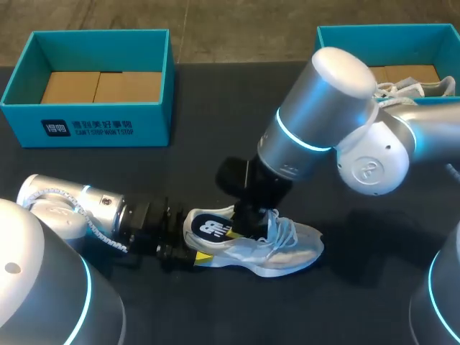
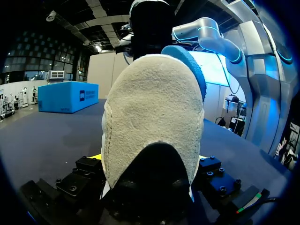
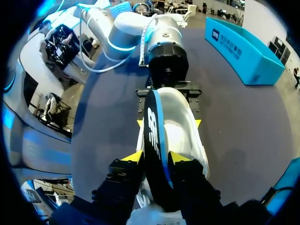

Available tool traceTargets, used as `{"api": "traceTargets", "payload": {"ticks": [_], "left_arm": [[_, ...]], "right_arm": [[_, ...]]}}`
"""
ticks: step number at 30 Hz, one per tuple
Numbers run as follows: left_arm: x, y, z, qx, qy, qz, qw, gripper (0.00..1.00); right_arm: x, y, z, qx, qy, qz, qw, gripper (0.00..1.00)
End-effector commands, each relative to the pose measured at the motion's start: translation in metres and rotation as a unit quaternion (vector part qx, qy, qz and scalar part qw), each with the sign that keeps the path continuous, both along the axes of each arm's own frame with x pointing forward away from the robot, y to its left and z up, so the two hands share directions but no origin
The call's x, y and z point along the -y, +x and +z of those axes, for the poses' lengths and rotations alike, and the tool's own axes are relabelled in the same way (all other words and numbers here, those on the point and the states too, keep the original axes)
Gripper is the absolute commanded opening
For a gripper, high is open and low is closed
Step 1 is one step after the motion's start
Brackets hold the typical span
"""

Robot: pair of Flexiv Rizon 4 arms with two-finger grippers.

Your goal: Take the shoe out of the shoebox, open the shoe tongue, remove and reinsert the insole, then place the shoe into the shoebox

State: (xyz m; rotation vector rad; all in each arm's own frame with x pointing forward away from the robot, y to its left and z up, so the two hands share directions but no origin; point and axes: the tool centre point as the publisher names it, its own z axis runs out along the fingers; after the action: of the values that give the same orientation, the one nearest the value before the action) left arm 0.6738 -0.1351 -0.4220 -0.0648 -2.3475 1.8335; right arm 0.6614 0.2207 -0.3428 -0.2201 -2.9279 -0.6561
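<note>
- Judging by looks, the pale grey knit sneaker [image 1: 287, 248], lying near-centre on the dark worktop [image 1: 359, 291], is light and soft. Its thin dark blue-edged insole [image 1: 213, 226] should flex, so it is best pinched at the heel end.
- At the heel, the left tool [image 1: 188, 253] is clamped on the sneaker.
- Above it, the right tool [image 1: 241, 224] pinches the insole on edge.

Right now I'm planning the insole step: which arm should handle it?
Right. The right gripper is shut on the insole standing in the shoe; the left gripper is shut on the shoe, steadying it.
</note>
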Motion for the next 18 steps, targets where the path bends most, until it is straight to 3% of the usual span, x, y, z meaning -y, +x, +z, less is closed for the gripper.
{"api": "traceTargets", "payload": {"ticks": [1,2,5,18], "left_arm": [[0.0,0.002,-0.002,0.0,0.002,0.0,1.0,0.0],[0.0,0.002,-0.002,0.0,0.002,0.0,1.0,0.0],[0.0,0.002,-0.002,0.0,0.002,0.0,1.0,0.0],[0.0,0.002,-0.002,0.0,0.002,0.0,1.0,0.0]], "right_arm": [[-0.01,-0.002,-0.007,0.0,-0.001,0.006,1.0,0.22],[-0.011,-0.002,-0.006,0.0,-0.001,0.007,1.0,0.21],[-0.012,-0.002,-0.005,0.0,-0.002,0.007,1.0,0.0],[-0.016,0.001,0.006,0.012,0.031,0.029,0.999,0.0]]}}
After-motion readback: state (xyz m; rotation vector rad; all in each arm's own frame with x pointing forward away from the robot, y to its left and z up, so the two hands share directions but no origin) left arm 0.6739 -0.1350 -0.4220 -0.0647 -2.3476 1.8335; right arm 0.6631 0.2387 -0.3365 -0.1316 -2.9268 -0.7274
